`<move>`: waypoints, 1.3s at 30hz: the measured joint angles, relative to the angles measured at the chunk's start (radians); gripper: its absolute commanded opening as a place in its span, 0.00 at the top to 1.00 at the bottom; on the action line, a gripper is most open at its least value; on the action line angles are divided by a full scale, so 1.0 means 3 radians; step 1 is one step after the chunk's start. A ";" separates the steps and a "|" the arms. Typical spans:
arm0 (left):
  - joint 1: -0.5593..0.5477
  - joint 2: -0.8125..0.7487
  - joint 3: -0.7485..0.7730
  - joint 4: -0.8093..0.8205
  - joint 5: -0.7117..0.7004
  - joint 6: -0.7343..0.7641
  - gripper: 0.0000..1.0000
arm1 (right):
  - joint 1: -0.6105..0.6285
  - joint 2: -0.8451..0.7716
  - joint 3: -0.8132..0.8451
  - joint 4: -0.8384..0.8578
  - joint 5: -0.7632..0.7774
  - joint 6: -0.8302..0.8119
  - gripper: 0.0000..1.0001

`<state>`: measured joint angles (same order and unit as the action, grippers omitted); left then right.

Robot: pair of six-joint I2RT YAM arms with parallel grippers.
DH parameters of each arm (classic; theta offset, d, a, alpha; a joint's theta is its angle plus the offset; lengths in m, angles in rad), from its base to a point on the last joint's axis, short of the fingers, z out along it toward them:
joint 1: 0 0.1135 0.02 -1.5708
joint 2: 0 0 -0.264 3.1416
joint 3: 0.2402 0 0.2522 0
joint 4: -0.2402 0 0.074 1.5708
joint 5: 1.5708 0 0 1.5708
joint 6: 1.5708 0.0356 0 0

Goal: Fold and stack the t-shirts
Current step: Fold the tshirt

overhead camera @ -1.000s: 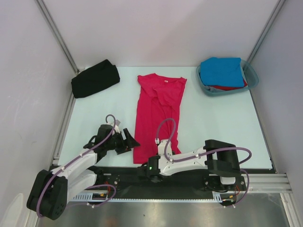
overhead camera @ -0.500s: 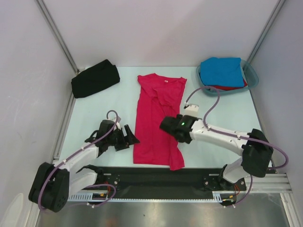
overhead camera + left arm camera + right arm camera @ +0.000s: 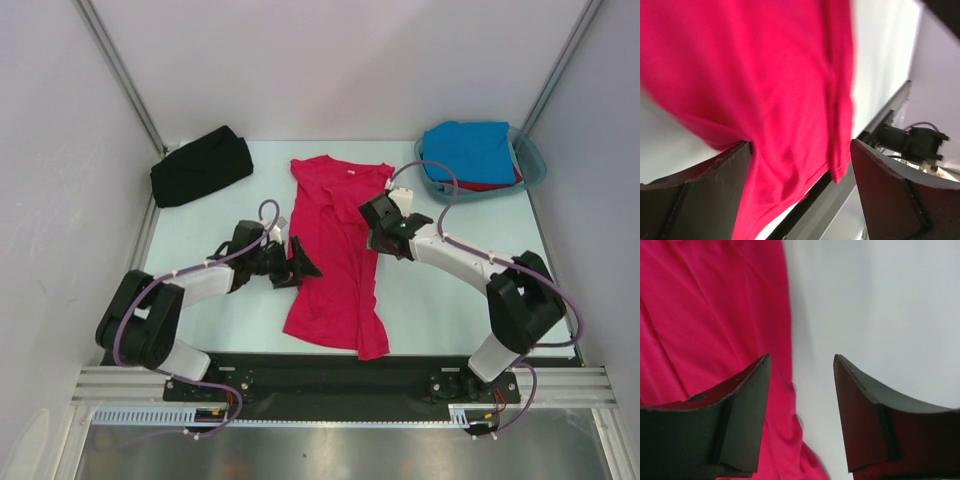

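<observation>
A crimson-pink t-shirt lies lengthwise on the pale table, neck at the far end. My left gripper is low at its left edge, open; in the left wrist view the cloth spreads between and beyond the jaws, ungripped. My right gripper is at the shirt's right edge, open; the right wrist view shows the cloth's edge running between its jaws. A folded black t-shirt sits at the back left. A blue t-shirt lies over a red one in a tub.
The translucent teal tub stands at the back right corner. White walls with metal posts close in the table on three sides. A black rail runs along the near edge, under the shirt's hem.
The right arm swung from the shirt's near hem up to its right edge, farther back. The left gripper slid right and away to the shirt's left edge.
</observation>
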<state>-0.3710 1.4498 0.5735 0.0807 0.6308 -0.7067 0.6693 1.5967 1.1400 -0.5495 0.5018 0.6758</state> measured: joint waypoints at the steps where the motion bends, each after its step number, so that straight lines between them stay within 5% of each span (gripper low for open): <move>1: -0.0041 0.0067 0.0089 0.0053 0.0045 -0.0001 0.13 | -0.0017 0.0072 0.0042 0.0056 -0.0076 -0.0046 0.47; 8: -0.0309 0.0607 0.0844 0.0243 0.0155 -0.0042 0.16 | -0.0047 0.0584 0.0389 0.0295 -0.0403 -0.0253 0.57; 14: -0.0403 0.0626 0.1203 -0.0392 -0.0304 0.0160 0.12 | -0.0034 0.0926 0.0670 0.0329 -0.0463 -0.0364 0.56; 28: -0.0431 0.1188 0.1293 -0.0238 -0.0098 0.0048 0.14 | 0.0001 0.1442 0.1043 0.0061 -0.0202 -0.0392 0.56; 31: -0.0434 0.1213 0.1292 -0.0195 -0.0061 0.0022 0.14 | 0.0015 0.1522 0.1116 -0.0042 -0.0088 -0.0385 0.63; 35: -0.0434 0.1221 0.1292 -0.0125 -0.0010 -0.0003 0.14 | 0.0017 0.1591 0.1185 -0.0123 -0.0013 -0.0383 0.89; 39: -0.0434 0.1272 0.1292 -0.0097 0.0018 -0.0004 0.14 | 0.0010 0.1601 0.1230 -0.0182 0.0052 -0.0365 0.96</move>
<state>-0.5011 1.8313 0.9611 0.0517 0.6361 -0.7078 0.6724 2.0769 1.5089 -0.6041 0.5175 0.5663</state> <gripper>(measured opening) 0.864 0.073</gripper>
